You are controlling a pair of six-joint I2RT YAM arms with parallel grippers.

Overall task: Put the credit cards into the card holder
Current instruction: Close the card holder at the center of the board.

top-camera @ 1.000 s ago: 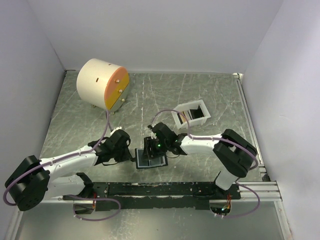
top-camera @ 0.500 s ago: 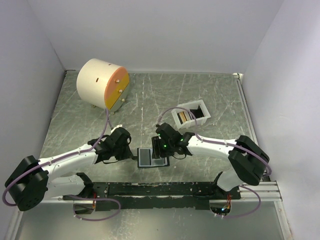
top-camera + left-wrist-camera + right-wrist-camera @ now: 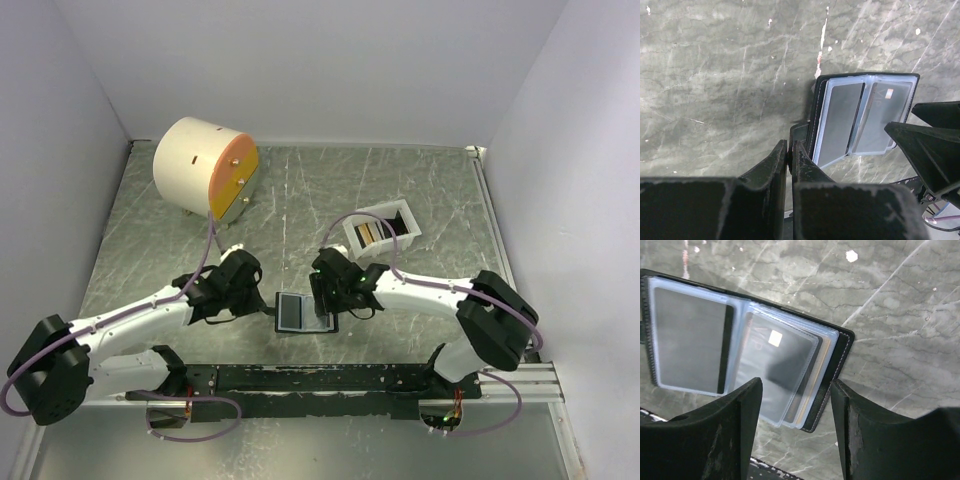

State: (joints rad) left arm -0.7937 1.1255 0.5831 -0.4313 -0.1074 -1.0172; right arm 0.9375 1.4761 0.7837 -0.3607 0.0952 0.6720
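Since one second ago, the right hand (image 3: 325,298) is sitting further toward the right half of the card holder (image 3: 303,313), and its fingers are standing wider apart. We are seeing that hand with fingers apart, poised over the card holder's right half and gripping nothing. The left hand (image 3: 790,150) is pressing its fingers together, clamping the card holder at its left edge. The card holder is lying open on the tabletop (image 3: 150,260) with its left side lifted, near the front edge between the two hands, clear sleeves facing up. Its long axis is running left to right; its fold is running front to back. One card (image 3: 774,347) with a small pale chip is sitting in a right-side sleeve. More credit cards (image 3: 372,232) are standing on edge in the white tray (image 3: 413,226), behind and to the right.
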